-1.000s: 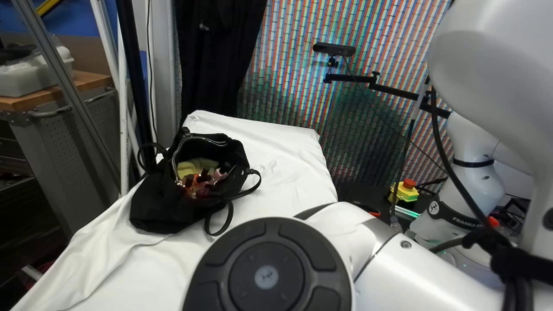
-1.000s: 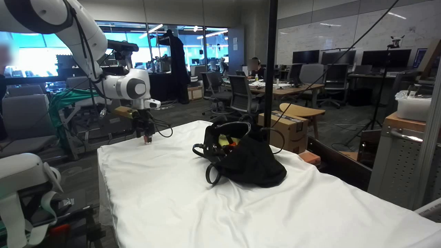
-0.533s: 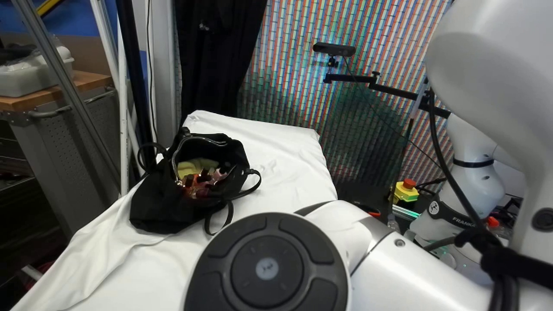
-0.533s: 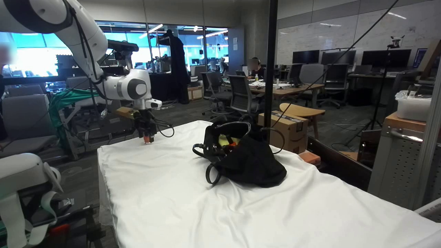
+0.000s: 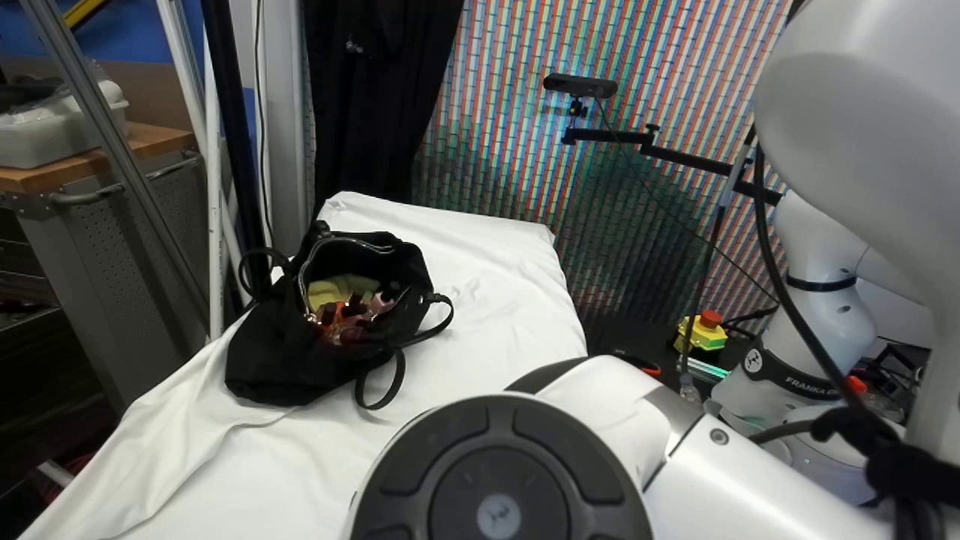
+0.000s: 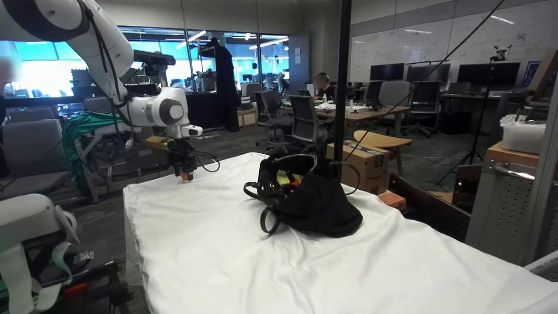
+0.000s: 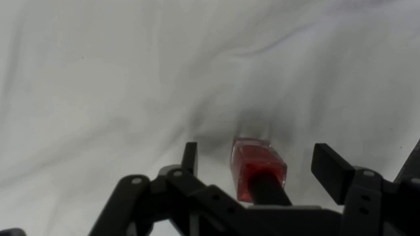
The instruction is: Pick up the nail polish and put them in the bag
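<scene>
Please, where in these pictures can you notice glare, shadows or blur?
Wrist view: soft shadow on the white cloth beside the nail polish, fine detail slightly blurred; in an exterior view: windows at upper left washed out by bright light, the bag so dark that its folds hardly show.

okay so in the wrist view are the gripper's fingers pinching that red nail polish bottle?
No, white cloth shows between the nail polish bottle and the fingers on both sides.
</scene>
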Robot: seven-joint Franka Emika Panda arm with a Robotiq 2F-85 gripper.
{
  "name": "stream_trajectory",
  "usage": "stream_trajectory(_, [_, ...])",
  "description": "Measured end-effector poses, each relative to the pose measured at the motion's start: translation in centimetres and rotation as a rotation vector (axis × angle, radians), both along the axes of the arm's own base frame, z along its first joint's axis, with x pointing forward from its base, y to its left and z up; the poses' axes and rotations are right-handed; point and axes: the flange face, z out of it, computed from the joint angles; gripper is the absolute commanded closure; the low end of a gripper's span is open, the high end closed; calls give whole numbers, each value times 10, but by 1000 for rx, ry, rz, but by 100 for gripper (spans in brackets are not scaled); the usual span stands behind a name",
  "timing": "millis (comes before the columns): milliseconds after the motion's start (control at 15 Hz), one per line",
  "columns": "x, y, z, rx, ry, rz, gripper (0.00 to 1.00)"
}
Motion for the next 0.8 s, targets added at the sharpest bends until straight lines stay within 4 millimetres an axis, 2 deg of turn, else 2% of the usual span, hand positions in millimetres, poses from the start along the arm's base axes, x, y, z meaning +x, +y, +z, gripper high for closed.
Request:
stream_trajectory(400, [0,-1,0,-12,-7,10,81])
stream_trajectory(467, [0,-1,0,-12,-8,10,85])
stream_trajectory(800, [3,-4,0,-17,-10,1,85])
